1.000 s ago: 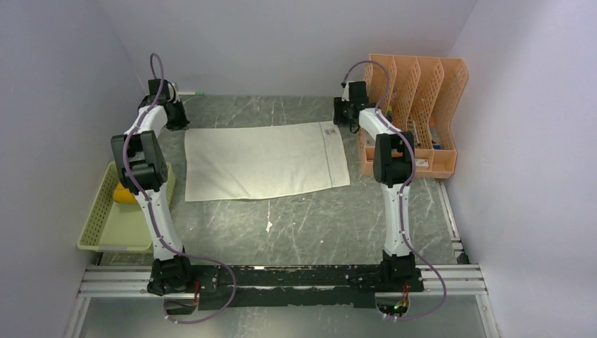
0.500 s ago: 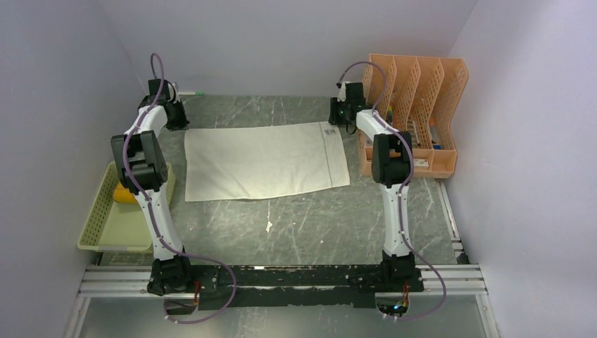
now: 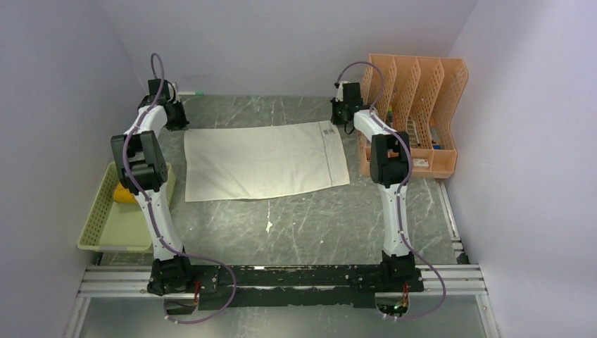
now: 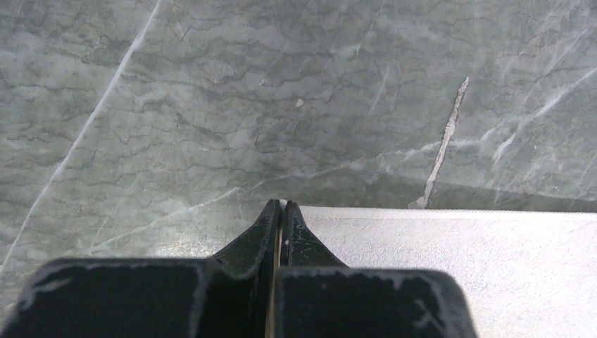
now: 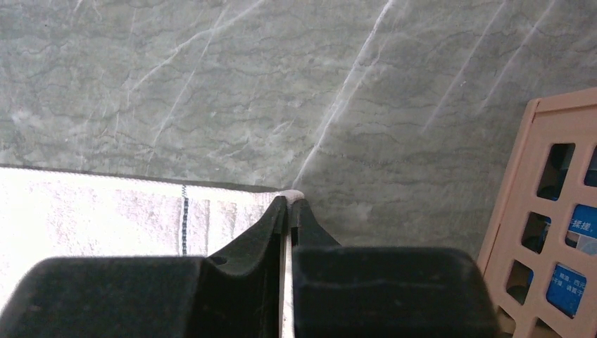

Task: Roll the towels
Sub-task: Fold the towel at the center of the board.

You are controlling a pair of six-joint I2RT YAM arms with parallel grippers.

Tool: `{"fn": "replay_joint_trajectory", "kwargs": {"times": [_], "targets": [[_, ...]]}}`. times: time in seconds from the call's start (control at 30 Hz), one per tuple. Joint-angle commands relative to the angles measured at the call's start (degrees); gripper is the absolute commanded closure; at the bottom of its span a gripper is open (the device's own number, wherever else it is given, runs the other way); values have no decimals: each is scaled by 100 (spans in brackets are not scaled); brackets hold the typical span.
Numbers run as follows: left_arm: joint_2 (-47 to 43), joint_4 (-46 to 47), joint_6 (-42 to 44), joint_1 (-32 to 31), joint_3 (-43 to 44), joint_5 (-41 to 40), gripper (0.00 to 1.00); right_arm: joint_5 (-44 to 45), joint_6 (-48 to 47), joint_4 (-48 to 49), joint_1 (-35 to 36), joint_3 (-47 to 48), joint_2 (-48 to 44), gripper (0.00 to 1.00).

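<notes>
A grey-green marbled worktop [image 3: 310, 218] with pale veins is shut in by plain lilac-white walls [image 3: 281, 42] at the back and on both sides. An orange slotted file rack [image 3: 422, 84] stands in the far right corner. A pale green mesh basket [image 3: 112, 246] sits at the left edge. An aluminium rail [image 3: 457, 279] runs along the near edge. The light is soft and even.

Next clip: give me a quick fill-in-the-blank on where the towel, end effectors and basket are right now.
1. The cream towel lies spread ____ on the table.
2. The left end effector and right end effector each pinch a far ____ of it.
3. The green basket sits on the robot's ____ side.
Missing words: flat; corner; left.
</notes>
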Motion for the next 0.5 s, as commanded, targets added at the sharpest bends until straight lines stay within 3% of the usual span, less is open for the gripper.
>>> {"fn": "replay_joint_trajectory", "kwargs": {"times": [0.0, 0.3, 0.47], "targets": [[-339, -68, 82, 25, 226, -88, 93, 259, -51, -242, 33, -8, 184, 100], [-717, 151, 53, 32, 125, -46, 93, 227, 70, 495, -94, -869, -1318, 100], [-768, 351, 55, 33, 148, 84, 93, 275, -13, 336, -106, -682, -1481, 100]]}}
